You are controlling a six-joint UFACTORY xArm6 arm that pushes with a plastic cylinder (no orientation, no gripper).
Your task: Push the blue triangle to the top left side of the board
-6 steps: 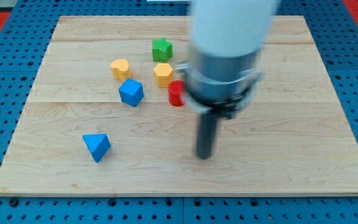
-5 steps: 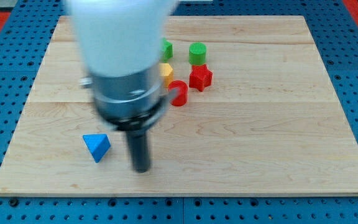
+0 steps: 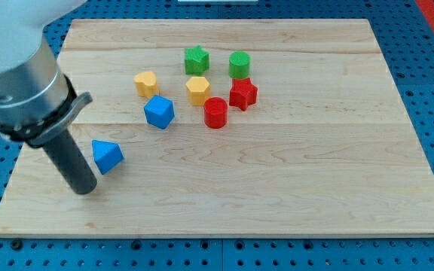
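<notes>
A blue cube (image 3: pixel 159 111) sits on the wooden desk (image 3: pixel 315 173). At its 11 o'clock lies an orange block (image 3: pixel 146 82); at its 2 o'clock a yellow block (image 3: pixel 197 89). A green star (image 3: pixel 196 59) lies at the yellow block's 12 o'clock. A green cylinder (image 3: pixel 239 64) stands at 12 o'clock of a red star (image 3: pixel 242 94), whose 8 o'clock neighbour is a red cylinder (image 3: pixel 215 112).

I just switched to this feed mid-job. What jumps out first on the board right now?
The big arm at the view's left, with my tip down on the board just left of and below the blue triangle, close beside it. Next, the tight cluster of coloured blocks near the top centre: two green, two yellow, two red and a blue block, well apart from the triangle.
</notes>
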